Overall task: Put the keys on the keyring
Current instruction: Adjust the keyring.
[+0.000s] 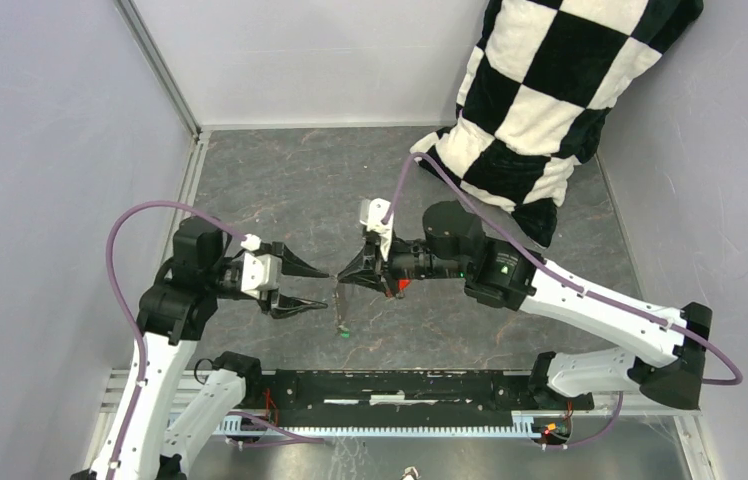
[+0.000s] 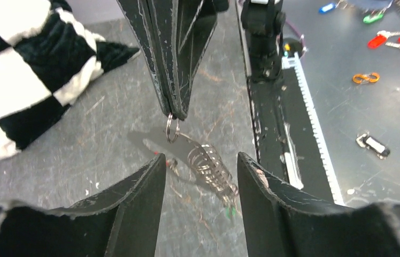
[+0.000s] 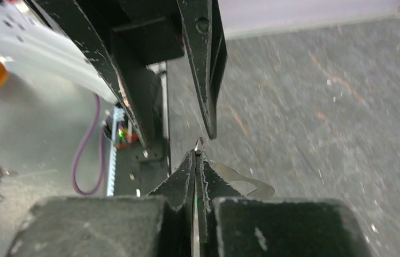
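Above the middle of the tabletop (image 1: 280, 190), the right pincer (image 1: 343, 281) is clamped on the small ring (image 2: 172, 128) of the keyring (image 2: 211, 167), which dangles below with the green key (image 1: 345, 333) at its six o'clock end. At its nine o'clock, the left pincer (image 1: 323, 289) stands parted, gripping nothing, its tips just beside the keyring.

Keyring (image 1: 341, 308) hangs from right gripper (image 1: 343, 277) tips. Left gripper (image 1: 324, 289) just left of it. Pillow (image 1: 540, 100) behind, right.
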### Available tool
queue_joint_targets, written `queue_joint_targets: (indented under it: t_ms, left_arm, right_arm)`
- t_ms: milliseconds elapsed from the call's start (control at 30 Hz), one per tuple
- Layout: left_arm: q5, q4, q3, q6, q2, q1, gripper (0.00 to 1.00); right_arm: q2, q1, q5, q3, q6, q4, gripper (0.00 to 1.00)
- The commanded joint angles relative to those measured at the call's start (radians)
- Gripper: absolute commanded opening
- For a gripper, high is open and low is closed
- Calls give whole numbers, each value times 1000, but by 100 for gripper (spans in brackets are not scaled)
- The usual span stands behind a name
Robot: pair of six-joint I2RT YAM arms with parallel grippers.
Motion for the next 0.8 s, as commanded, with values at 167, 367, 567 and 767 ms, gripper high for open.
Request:
queue_joint_targets:
  t_ms: [167,367,567,767]
  left_arm:
    - [-93,-278,32,459,71,-3,53]
    - [-25,-221,4,437,87,-4,47]
    - [-20,-220,-27,482,102,-12,42]
    - [-34,-219,-42,488,95,-19,38]
  right_arm:
    - [151,6,118,268,-152,-507,1]
    - [242,39,134,392,-155,-611,1]
    - [320,77,122,493,-152,-667,1]
    - [358,91,116,549,-152,-691,1]
